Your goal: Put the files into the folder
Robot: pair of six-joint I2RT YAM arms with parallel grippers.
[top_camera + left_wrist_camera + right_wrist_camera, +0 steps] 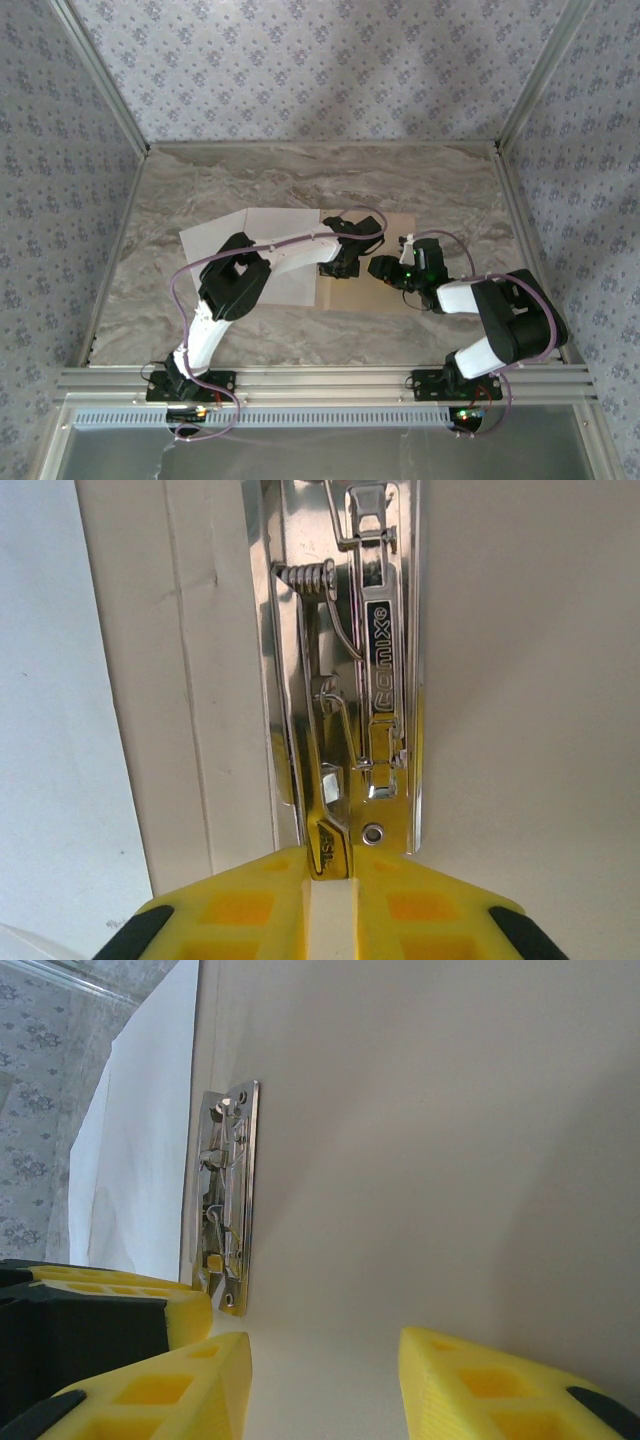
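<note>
The left hand (330,905) is closed down to a thin gap, and the near end of the metal clip (372,680) is pinched between its tips. The right hand (322,1380) is held partly open and empty, just above the open folder (450,1140). The white files (255,245) are laid flat over the folder's left leaf.

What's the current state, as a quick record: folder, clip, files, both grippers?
folder: open, lying flat
clip: along the crease, no paper under it
files: overlapping, left of the clip
left gripper: at the clip's near end, fingers nearly together; grip unclear
right gripper: open, over the right leaf
</note>
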